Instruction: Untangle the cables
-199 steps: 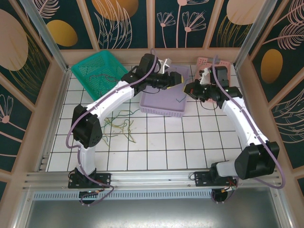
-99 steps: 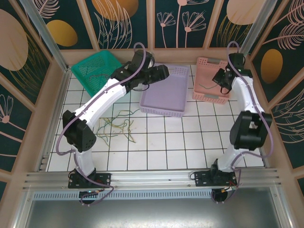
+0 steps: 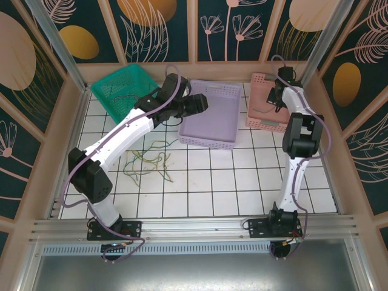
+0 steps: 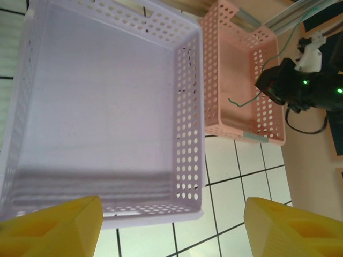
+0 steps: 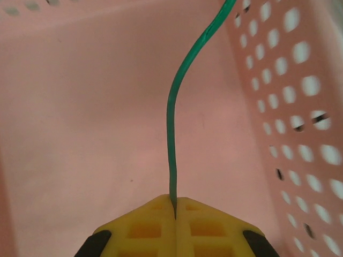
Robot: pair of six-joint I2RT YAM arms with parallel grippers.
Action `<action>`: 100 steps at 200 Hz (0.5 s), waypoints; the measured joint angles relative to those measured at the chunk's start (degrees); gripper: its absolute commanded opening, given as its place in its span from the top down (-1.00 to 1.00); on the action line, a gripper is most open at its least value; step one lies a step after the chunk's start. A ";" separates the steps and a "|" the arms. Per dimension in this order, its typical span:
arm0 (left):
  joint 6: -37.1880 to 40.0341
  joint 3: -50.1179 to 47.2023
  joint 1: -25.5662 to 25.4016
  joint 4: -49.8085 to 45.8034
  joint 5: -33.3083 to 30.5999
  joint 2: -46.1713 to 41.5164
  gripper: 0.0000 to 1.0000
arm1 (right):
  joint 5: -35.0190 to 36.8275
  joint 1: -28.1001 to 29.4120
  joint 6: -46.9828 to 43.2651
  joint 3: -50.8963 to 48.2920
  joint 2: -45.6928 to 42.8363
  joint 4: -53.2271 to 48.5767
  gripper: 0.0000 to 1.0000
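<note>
The green cable (image 5: 171,134), clamped in the right hand (image 5: 176,206), trails into the pink basket (image 5: 300,107); let go carelessly, it may snag the wall holes or drape over the rim. Other cables (image 3: 148,160) lie tangled on the counter (image 3: 242,182), and the left hand (image 4: 171,230) gapes wide and empty over the purple basket (image 4: 187,107).

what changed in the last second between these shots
The right arm swung from beside the purple basket down to the pink basket, where its tool is shut on a green cable. The left arm drew back leftward a little, its tool open and empty over the purple basket. The baskets and the loose cables on the tiles stayed put.
</note>
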 measured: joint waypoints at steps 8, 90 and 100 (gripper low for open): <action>0.00 -0.55 0.00 -0.04 0.02 -0.59 -0.39 | 0.20 0.31 -0.02 0.68 1.55 -0.22 1.00; -0.04 -2.89 0.00 0.00 -1.16 -3.91 -0.38 | 1.22 5.09 1.84 -1.07 2.01 -2.95 0.05; -0.09 -3.19 0.00 -0.02 -1.44 -3.91 -0.39 | 0.96 4.72 2.05 -1.25 0.98 -3.56 0.01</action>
